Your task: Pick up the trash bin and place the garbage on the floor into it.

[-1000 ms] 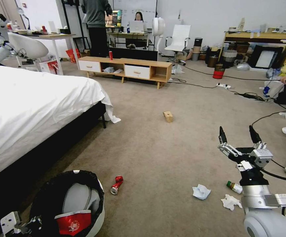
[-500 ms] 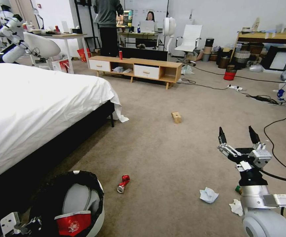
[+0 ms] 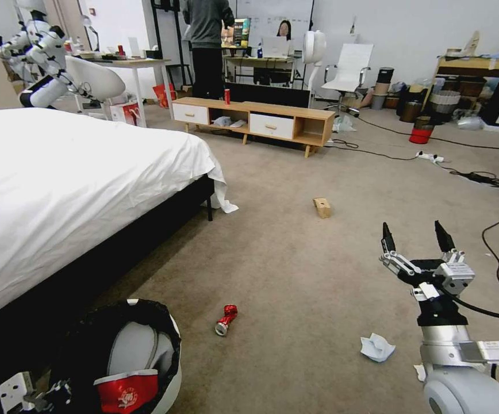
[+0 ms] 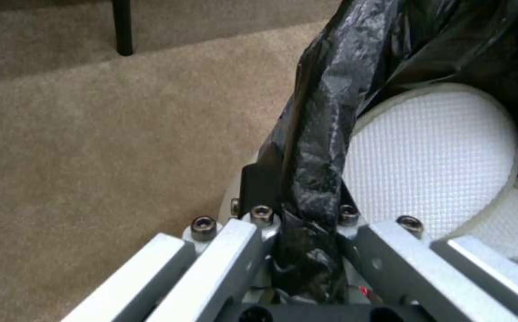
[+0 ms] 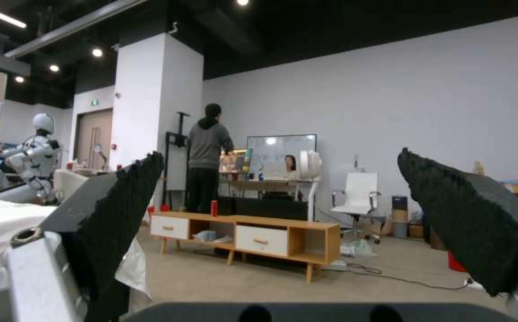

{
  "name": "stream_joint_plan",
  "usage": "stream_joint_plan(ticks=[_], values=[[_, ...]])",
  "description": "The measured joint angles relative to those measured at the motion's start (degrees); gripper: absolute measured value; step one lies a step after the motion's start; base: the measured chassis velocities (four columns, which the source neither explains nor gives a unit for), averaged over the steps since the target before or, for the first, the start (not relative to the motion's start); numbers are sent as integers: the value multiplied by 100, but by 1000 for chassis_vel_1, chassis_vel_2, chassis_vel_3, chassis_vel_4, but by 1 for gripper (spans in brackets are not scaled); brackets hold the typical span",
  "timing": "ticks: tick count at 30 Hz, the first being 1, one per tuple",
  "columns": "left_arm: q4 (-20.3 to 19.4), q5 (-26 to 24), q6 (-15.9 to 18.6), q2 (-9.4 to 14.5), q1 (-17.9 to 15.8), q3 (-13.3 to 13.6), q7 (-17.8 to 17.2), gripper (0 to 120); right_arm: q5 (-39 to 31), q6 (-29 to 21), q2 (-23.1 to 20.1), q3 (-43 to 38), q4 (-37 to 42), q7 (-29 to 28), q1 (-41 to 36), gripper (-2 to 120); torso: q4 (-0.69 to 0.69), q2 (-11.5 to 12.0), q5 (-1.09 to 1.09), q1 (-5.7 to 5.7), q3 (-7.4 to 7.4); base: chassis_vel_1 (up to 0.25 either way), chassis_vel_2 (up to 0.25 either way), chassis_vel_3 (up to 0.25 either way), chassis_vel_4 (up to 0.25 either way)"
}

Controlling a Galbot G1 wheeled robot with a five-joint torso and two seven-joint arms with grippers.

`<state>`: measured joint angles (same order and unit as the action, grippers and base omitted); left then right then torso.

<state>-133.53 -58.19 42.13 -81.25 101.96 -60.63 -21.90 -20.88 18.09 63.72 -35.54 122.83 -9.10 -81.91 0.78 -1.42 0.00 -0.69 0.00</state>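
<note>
1. Gripping the bag-lined rim of the trash bin [image 3: 146,351], the left gripper [image 4: 306,223] has its fingers [image 4: 253,188] clamped shut on it.
2. Right gripper [image 3: 416,241] hangs above the floor [image 3: 295,276], fingers [image 3: 387,237] spread wide, empty.
3. Open carpet separates the crushed can [image 3: 226,319], tissue [image 3: 376,347] and cardboard box [image 3: 322,207].
4. Another tissue scrap is half hidden behind the right arm.
</note>
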Motion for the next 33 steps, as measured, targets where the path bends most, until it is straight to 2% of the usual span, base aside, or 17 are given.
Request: stream_joint_plan(ticks=[23,33], values=[[-5,-7,0,42,-2,-41,6,2,86,161,19,-37,-151,255,33,100,1,0,0,0,0,0,0,0,0],[41,-12,0,34,-53,-13,2,2,120,205,20,-6,-222,292,47,100,0,0,0,1,0,-127,140,126,-130]])
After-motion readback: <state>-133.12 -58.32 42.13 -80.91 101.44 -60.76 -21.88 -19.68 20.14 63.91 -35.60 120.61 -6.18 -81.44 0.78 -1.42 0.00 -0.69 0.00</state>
